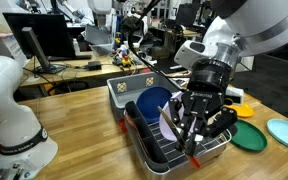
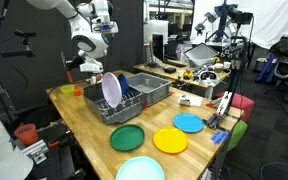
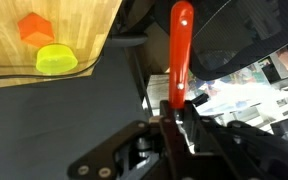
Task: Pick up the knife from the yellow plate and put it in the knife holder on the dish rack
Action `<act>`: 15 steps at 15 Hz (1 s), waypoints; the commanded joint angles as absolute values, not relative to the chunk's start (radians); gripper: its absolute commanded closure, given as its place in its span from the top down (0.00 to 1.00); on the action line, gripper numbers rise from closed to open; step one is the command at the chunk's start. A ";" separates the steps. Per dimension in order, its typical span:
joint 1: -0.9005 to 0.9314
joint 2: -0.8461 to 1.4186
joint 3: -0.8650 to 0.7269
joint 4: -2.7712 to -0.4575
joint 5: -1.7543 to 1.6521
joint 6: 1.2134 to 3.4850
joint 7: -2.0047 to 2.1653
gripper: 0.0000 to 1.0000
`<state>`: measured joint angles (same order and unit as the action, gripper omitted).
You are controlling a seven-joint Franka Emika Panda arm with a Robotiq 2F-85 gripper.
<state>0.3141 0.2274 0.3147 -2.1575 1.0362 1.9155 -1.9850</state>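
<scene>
Fingers (image 3: 191, 120) first: in the wrist view they're pressed in on the lower end of the knife (image 3: 180, 50), so it's pinched in the gripper (image 3: 176, 108). The knife is seen as a thin orange-red strip running straight up the middle of that frame, with its rounded tip near the top edge.

In an exterior view the gripper (image 2: 90, 72) is parked in the upper left, to the left of the dish rack (image 2: 112, 112). A small yellow cup and an orange block can be made out just below it. The knife's tip is up in the air, not inside the knife holder.

A pale plate (image 2: 111, 88) is stood upright in the rack, and a grey bin (image 2: 152, 90) is set just beside the rack on the right.

The yellow plate (image 2: 170, 140) is laid flat on the wooden table (image 2: 79, 125) in the lower middle of the frame. It's between a green plate (image 2: 126, 137) and a light blue plate (image 2: 189, 123), well apart from the knife.
</scene>
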 commanded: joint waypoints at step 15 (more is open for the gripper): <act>0.326 0.270 0.332 -2.097 1.078 1.946 -2.057 0.04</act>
<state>0.3217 0.2351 0.3249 -2.1311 1.0538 1.9258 -2.0039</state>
